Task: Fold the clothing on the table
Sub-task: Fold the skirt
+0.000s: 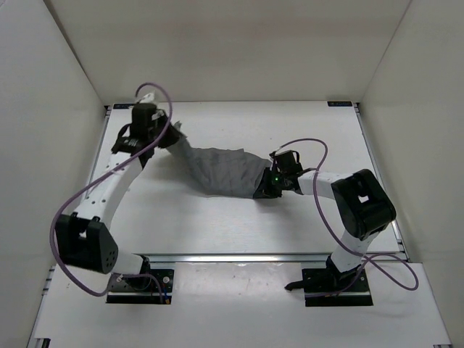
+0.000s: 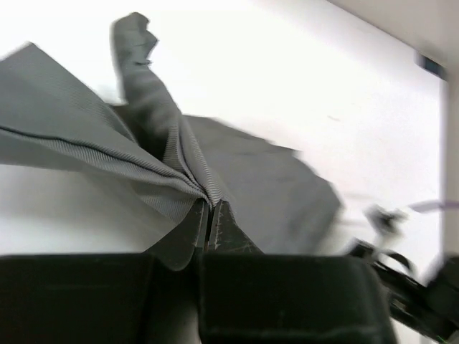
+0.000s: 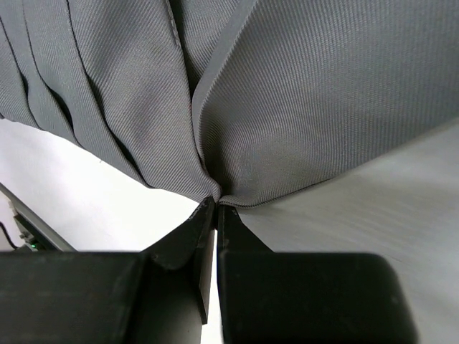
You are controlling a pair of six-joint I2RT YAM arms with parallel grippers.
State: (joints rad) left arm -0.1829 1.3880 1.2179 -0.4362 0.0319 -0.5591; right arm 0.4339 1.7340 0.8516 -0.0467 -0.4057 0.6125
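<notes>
A pleated grey garment lies stretched across the middle of the white table, pinched at both ends by two robot arms. The left gripper, toward the table's far-left corner, is clamped tight on a bunched edge of the fabric. The right gripper, just right of the table's centre, has its jaws pressed together on the opposite edge, pleats fanning from the pinch.

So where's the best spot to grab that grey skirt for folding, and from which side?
By its thin edges at opposite ends, coming in low from outside. The skirt lies stretched left to right, and its pleats gather into thin edges, which the left tool and right tool now pinch shut.
</notes>
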